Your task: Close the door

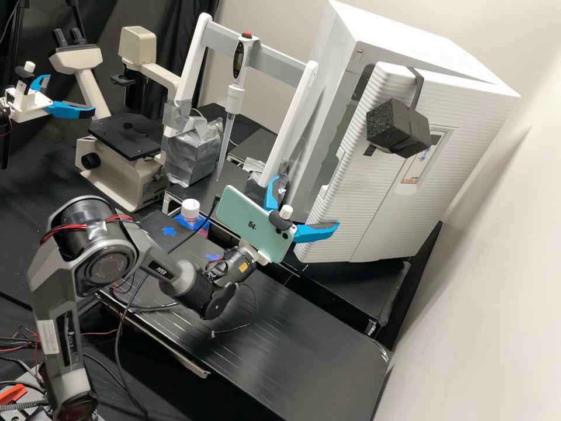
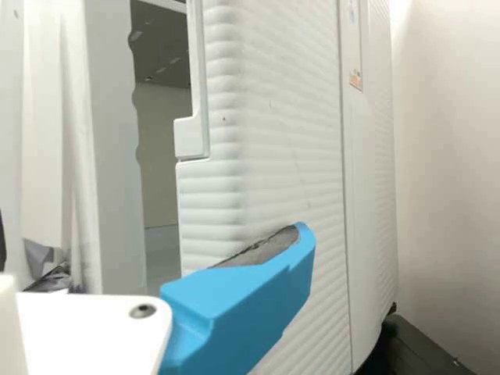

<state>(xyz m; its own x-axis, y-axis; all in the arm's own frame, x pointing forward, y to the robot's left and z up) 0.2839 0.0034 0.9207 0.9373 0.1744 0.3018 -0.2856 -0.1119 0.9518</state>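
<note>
In the high view my gripper (image 1: 306, 200) stands open at the door's lower left edge, its blue fingers spread wide with nothing between them. The white ribbed door (image 1: 362, 199) hangs ajar on the tall white cabinet (image 1: 409, 35), and a dark gap separates its left edge from the body. One finger overlaps the door's lower corner; whether they touch, I cannot tell. In the wrist view a blue finger of my gripper (image 2: 242, 305) lies before the ribbed door (image 2: 273, 172), beside the notched edge with the opening behind it.
Black foam blocks (image 1: 397, 128) are strapped to the door's front. Left of the cabinet stands a white frame (image 1: 292, 123) with a pipette (image 1: 235, 96); a microscope (image 1: 125, 146) is farther left. A capped bottle (image 1: 190, 211) sits behind the arm. The pale wall (image 1: 497, 263) rises at right.
</note>
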